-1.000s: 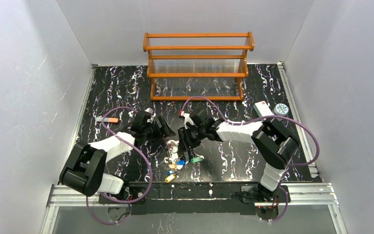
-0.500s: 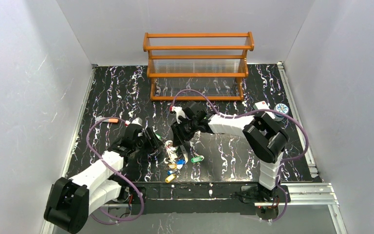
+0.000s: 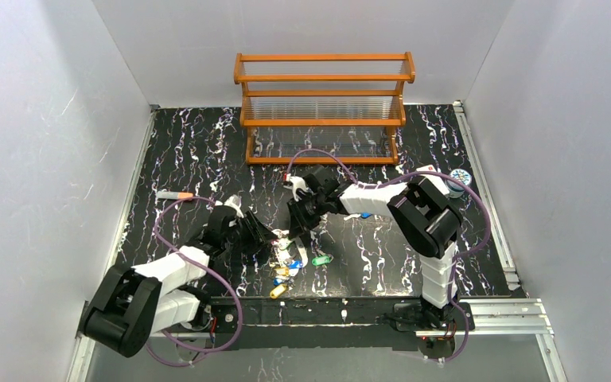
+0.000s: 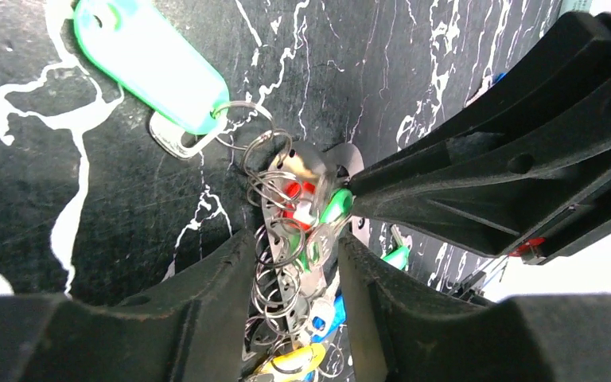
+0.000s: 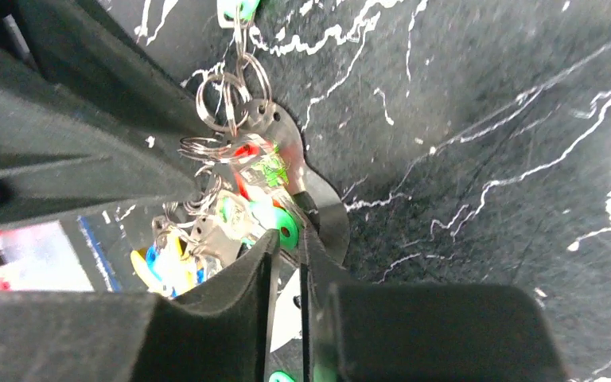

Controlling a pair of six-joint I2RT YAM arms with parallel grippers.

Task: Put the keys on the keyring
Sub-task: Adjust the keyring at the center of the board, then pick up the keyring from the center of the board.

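The keys (image 3: 286, 256) lie bunched near the table's front middle, with green, blue, yellow and red heads on small split rings (image 4: 286, 239). The silver keyring (image 4: 306, 163) runs through the bunch. My left gripper (image 4: 294, 263) is half closed astride this bunch, and the rings brush its pads. My right gripper (image 5: 290, 239) is shut on the keyring's thin edge (image 5: 326, 219), beside a green key head (image 5: 282, 227). From above, the left gripper (image 3: 264, 236) and right gripper (image 3: 296, 227) meet over the bunch. A green tag (image 4: 151, 60) lies flat just beyond. One green key (image 3: 321, 259) and one yellow key (image 3: 277, 291) lie apart.
A wooden rack (image 3: 324, 107) stands at the back. An orange-tipped pen (image 3: 175, 194) lies at the left. A round tin (image 3: 460, 177) sits at the right, behind my right arm. White walls enclose the black marbled table (image 3: 191, 143).
My left gripper has shifted slightly toward the front and narrowed. My right gripper has shifted slightly back and left and closed.
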